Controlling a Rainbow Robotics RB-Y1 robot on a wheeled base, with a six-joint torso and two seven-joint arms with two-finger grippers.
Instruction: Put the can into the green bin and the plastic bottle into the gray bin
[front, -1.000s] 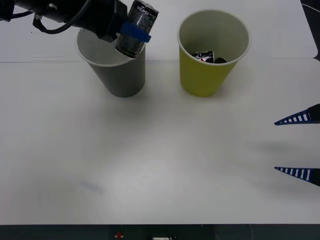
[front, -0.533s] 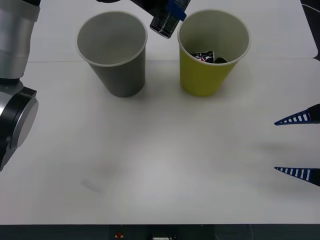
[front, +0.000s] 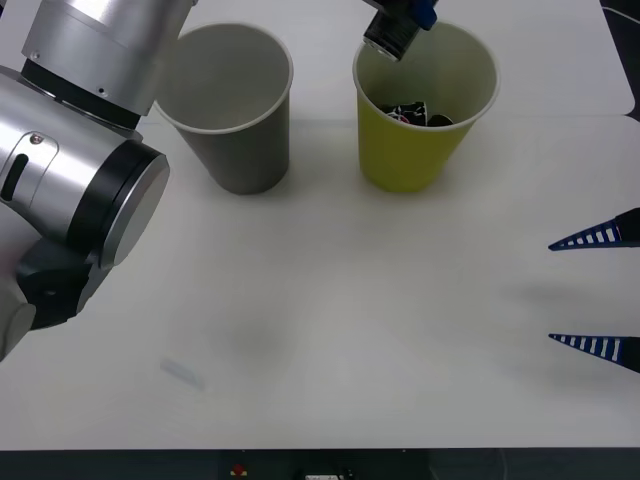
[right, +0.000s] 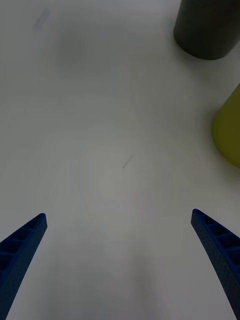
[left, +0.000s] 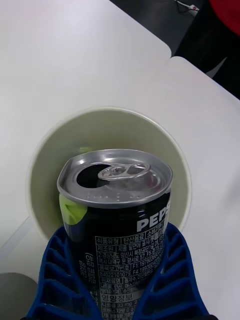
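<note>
**Can held above the green bin**

The left gripper (left: 117, 295) has its blue fingers (left: 172, 280) clamped on the can (left: 120, 220), gripping its dark body on both sides. The can's silver top with an opened pull tab faces up at a slant. In the front view the can (front: 392, 32) hangs over the far left rim of the green bin (front: 415, 150), at the far side of the white table (front: 330, 300). A dark crumpled item (front: 412, 113) lies inside that bin. The gray bin (front: 245, 150) stands just left of it, apart. The right gripper (front: 598, 290) waits at the right edge, fingers spread wide and holding nothing.
</note>
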